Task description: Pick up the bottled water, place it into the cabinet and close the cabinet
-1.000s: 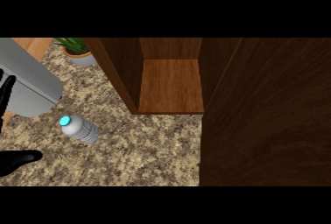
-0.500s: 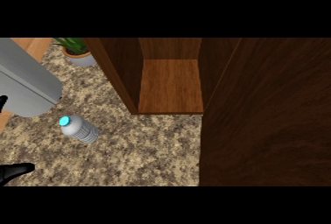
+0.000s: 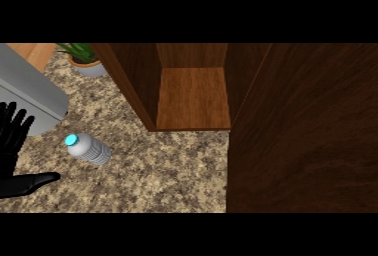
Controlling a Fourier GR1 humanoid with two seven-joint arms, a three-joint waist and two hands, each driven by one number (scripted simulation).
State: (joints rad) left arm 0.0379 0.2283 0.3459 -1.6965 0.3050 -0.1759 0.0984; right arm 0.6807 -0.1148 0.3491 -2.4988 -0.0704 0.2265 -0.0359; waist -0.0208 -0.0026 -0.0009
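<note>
left hand [image 3: 15, 150] risen, open | bottled water [image 3: 88, 149] just right, apart

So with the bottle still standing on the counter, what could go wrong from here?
The bottled water stands upright, so it may tip over when the left hand, open beside it, closes in. The cabinet opening is narrow; the bottle could catch its side wall. The right hand is out of view.

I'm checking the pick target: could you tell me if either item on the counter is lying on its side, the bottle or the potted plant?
Neither; the bottled water stands upright, cyan cap on top; the potted plant stands upright.
</note>
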